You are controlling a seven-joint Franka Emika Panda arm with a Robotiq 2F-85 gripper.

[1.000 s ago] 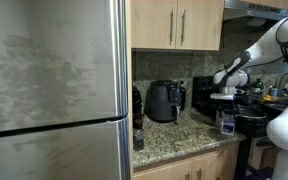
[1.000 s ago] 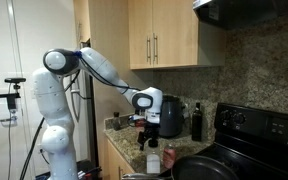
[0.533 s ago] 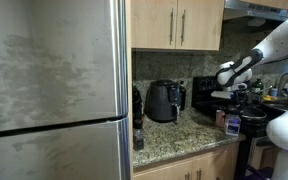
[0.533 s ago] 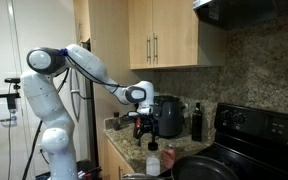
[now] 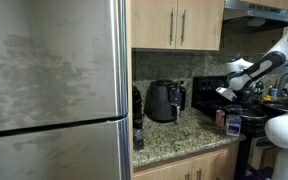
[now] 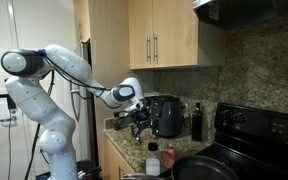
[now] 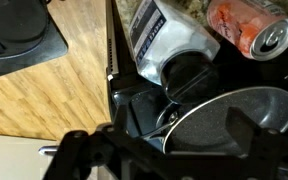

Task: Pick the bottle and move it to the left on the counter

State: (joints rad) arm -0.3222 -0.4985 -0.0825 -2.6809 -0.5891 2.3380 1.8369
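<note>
One steel refrigerator (image 5: 54,80) fills most of an exterior view. Granite counter (image 5: 179,135) carries the black air fryer (image 5: 164,101). My gripper (image 5: 227,93) hangs above, clear of the bottle; fingers fully open. White bottle (image 5: 232,124) stands upright at the counter's stove end, just beside a reddish can (image 5: 221,118).

The arm (image 6: 74,72) stands on a white base, folds at the shoulder and reaches out sideways, the forearm sloping down to the wrist (image 6: 125,94). The black gripper (image 6: 138,120) hangs below it, pointing down at a tilt. In the wrist view only dark, blurred parts show along the bottom edge, but the jaws stand fully open.
</note>
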